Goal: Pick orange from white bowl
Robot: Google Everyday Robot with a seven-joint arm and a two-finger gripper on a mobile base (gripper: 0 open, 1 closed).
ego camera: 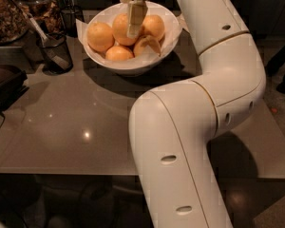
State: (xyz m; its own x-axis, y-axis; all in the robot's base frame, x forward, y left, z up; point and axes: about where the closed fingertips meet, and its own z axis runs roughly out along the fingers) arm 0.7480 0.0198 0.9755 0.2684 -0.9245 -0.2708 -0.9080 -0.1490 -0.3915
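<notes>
The white bowl [133,66] stands at the back of the table, lined with white paper. It holds several deep-orange oranges: one at the left [99,35], one in the middle [119,26], one at the right [154,26] and one at the front [118,54]. A paler, crescent-marked orange [147,44] lies at the front right. My gripper [135,28] hangs down from the top of the camera view, right over the middle orange and partly hiding it. My white arm fills the right side.
A small black mesh cup [54,52] with a utensil stands left of the bowl. Glass jars of brown nuts [7,13] are at the far left back. A dark object [4,84] lies at the table's left edge. The grey tabletop [71,127] stretches forward.
</notes>
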